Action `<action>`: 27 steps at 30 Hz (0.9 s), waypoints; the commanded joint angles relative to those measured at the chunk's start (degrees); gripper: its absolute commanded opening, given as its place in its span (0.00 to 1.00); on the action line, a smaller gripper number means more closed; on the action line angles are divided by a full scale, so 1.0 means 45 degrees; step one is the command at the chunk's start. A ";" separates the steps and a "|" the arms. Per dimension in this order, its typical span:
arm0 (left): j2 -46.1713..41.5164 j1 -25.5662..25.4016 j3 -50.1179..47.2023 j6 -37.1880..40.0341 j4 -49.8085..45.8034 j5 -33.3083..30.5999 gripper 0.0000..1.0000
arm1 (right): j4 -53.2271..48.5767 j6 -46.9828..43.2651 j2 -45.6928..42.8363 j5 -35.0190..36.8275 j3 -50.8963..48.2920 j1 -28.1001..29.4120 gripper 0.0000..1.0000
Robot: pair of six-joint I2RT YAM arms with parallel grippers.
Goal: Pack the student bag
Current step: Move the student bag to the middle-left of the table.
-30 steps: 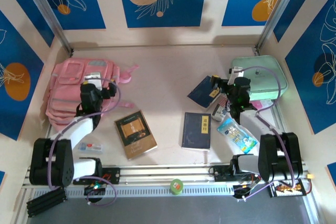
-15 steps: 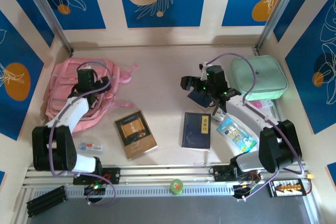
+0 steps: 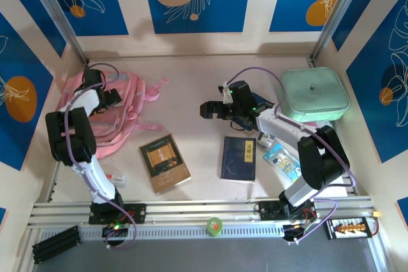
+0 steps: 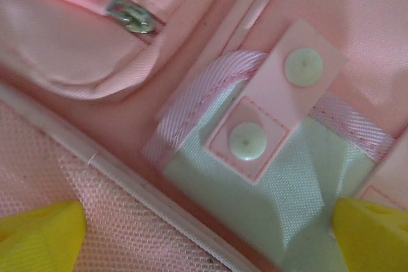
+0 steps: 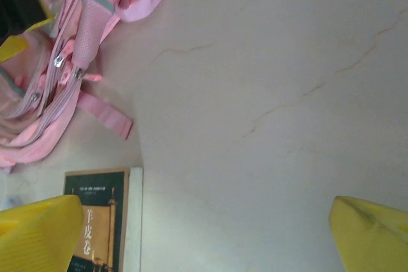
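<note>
We see the student bag (image 3: 131, 103), a soft pink backpack, lying flat at the far left of the bench (image 3: 191, 74). The left hand (image 4: 204, 240) hangs close over the bag's far end. Its yellow fingertips (image 4: 38, 237) are spread wide and grip nothing. Beneath it are a pale green pocket (image 4: 280, 183) with two snap buttons and a metal zip pull (image 4: 131, 17). Just right of the bag's near corner lies a dark book with a tan border (image 3: 164, 162). Farther right of the bag, the right hand (image 5: 204, 237) hangs open over bare bench, facing the bag. Beyond it lies a navy book (image 3: 239, 157). Farthest from the bag sits a mint-green zip case (image 3: 314, 93).
</note>
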 commanded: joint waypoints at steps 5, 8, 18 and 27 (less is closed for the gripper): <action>0.1639 -0.0999 0.1669 0.0757 -0.1269 0.2241 0.96 | -0.0230 0.0402 0.0787 -0.0593 0.0705 0.0222 0.99; 0.2782 -0.1867 0.3299 0.1347 -0.2278 0.2377 0.95 | -0.0059 0.0694 0.1069 -0.0547 0.0857 0.0220 0.99; 0.5233 -0.4878 0.7124 0.1623 -0.3734 0.1955 0.96 | 0.0366 0.1333 0.1083 -0.0348 0.0473 -0.0068 0.99; 0.5089 -0.6943 0.7283 -0.0120 -0.2796 0.2912 0.94 | 0.0975 0.2436 0.0356 0.0125 -0.0596 -0.0636 0.99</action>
